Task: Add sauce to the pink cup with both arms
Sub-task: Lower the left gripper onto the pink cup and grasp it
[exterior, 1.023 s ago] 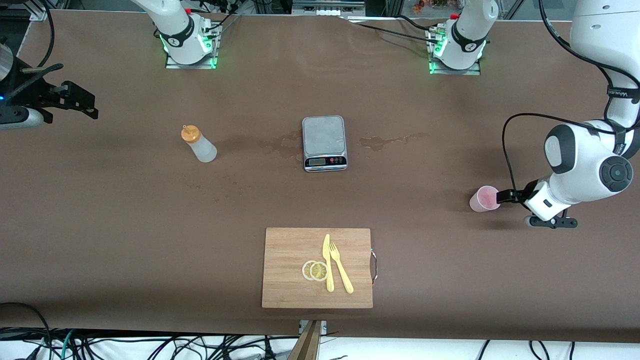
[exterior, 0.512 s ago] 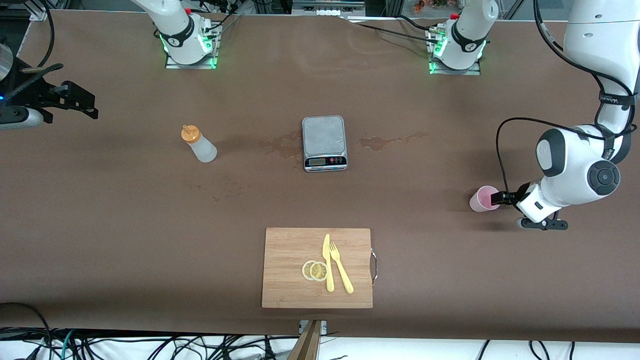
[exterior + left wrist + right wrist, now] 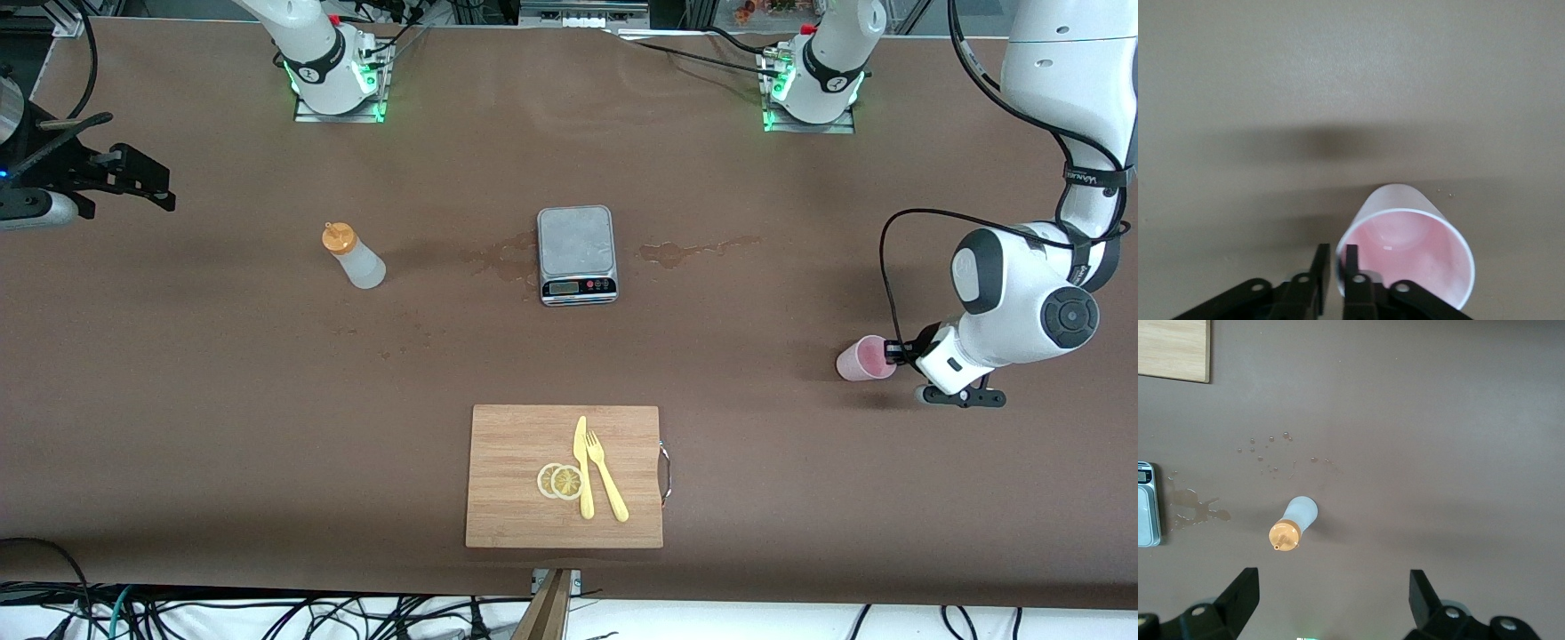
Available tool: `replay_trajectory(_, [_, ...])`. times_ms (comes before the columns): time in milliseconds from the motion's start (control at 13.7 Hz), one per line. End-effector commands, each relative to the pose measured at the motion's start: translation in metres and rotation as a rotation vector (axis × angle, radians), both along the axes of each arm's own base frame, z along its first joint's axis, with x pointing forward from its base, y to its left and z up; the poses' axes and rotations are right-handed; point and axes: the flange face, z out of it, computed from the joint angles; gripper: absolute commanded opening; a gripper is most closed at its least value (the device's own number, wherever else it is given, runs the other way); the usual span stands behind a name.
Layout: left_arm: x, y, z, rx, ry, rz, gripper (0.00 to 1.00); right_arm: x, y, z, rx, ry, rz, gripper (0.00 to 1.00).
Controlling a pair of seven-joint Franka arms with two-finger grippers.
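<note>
Since a moment ago, left gripper (image 3: 889, 355) has clamped the pink cup's (image 3: 859, 360) rim, tilting it; right gripper (image 3: 147, 188) waits released above the counter (image 3: 267, 400).

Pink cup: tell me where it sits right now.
The pink cup stands on the table toward the left arm's end, nearer the front camera than the scale, with the left gripper pinching its rim.

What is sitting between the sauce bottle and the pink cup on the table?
The grey scale stands roughly midway between the sauce bottle and the pink cup, which the left gripper pinches by its rim.
</note>
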Motion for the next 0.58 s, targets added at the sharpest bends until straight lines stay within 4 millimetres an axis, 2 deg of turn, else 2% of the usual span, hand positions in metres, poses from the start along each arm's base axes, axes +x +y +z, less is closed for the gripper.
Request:
replay_trajectory(0, [-0.002, -0.012, 0.02, -0.018, 0.019, 0.001, 0.0, -0.002, 0.003, 0.008, 0.012, 0.0, -0.008, 1.0])
replay_trajectory(73, [-0.001, -0.022, 0.031, -0.024, 0.019, 0.007, 0.0, -0.002, 0.004, 0.007, 0.012, 0.002, -0.006, 1.0])
replay_trajectory(219, [0.003, -0.061, 0.06, -0.055, 0.025, -0.013, 0.0, -0.002, 0.004, 0.007, 0.012, 0.002, -0.006, 1.0])
replay_trajectory(365, [0.003, -0.118, 0.091, -0.067, 0.019, -0.039, 0.0, -0.002, 0.003, 0.007, 0.012, 0.002, -0.008, 1.0])
replay_trajectory(512, [-0.006, -0.177, 0.114, -0.086, 0.001, -0.039, 0.0, -0.002, 0.003, 0.007, 0.013, 0.002, -0.008, 1.0])
